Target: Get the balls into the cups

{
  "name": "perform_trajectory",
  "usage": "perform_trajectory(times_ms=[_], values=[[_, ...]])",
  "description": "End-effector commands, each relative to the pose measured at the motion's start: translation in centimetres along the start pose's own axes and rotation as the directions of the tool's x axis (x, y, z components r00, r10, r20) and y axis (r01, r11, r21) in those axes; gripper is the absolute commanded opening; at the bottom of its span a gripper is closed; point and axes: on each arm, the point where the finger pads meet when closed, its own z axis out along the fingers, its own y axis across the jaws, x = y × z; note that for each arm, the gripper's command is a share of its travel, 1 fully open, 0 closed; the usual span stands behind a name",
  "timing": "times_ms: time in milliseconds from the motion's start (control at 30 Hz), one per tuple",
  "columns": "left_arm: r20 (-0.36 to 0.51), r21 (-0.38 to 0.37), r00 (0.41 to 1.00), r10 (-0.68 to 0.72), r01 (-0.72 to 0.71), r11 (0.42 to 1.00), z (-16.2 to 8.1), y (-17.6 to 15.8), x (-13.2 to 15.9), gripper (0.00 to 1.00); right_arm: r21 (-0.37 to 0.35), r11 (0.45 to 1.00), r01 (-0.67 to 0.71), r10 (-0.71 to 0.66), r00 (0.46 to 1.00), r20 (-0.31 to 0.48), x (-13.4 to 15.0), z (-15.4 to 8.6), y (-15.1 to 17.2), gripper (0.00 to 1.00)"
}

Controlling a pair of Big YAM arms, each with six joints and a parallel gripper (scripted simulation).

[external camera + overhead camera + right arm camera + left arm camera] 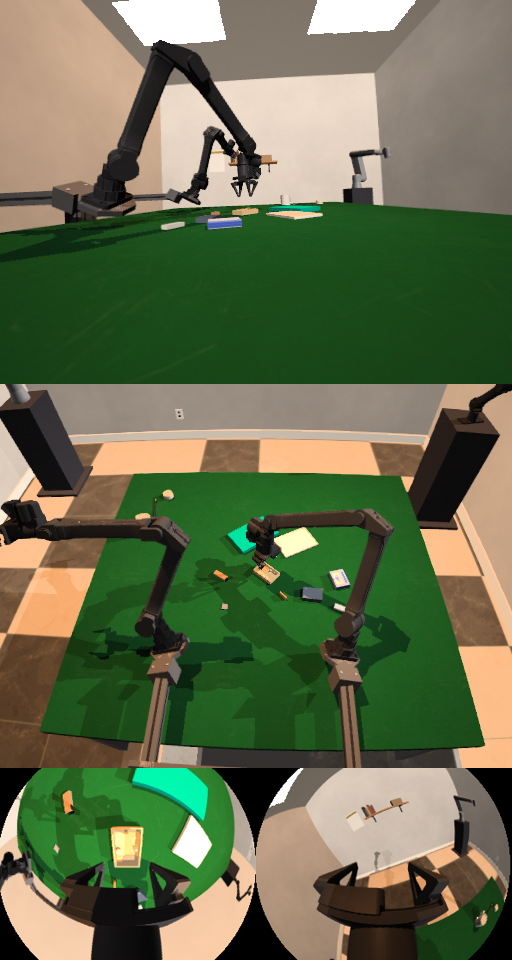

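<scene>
Wooden puzzle [266, 574] [245, 212] [127, 838], the landmark here, lies flat on the green table [280, 724] [300, 300] [441, 939] [92, 794], with the right gripper [261, 563] [244, 192] [126, 865] poised above it, fingers parted wide and nothing between them. The left gripper [1, 538] [382, 865] is also spread wide and bare, well apart from the puzzle, out past the table's edge and facing a wall. I judge the step in hand to be the approach before a grasp: the next move calls for lowering the right fingers astride the puzzle's sides, closing squarely, then lifting and tilting it so that the balls roll. Neither ball's position nor the cups' colours can be told reliably at this size, so a closer look should guide the first tilt. A lopsided grip could let the puzzle twist, and a hasty tilt might carry a ball past its cup. Beyond the puzzle lie a teal slab [242, 538] [300, 208] [176, 789] and a cream pad [297, 542] [295, 215] [193, 845]; an orange block [220, 575] [68, 801] rests to one side of it, and a dark box [312, 594] [207, 219] to the other. Past the table, a checkered floor [135, 456] meets plain walls, and two dark pedestals [45, 444] stand well apart from the puzzle.
</scene>
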Motion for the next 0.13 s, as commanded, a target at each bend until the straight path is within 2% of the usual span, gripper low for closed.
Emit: perform_trajectory(times_ms=[0,100], values=[[0.035,-0.012,0.999,-0.004,0.004,1.0,-0.46,0.62,-0.99,1.0,0.004,1.0,-0.015,0.015,0.999,0.043,-2.0,-2.1,-0.45,0.87],[0.035,-0.012,0.999,-0.004,0.004,1.0,-0.46,0.62,-0.99,1.0,0.004,1.0,-0.015,0.015,0.999,0.043,-2.0,-2.1,-0.45,0.87]])
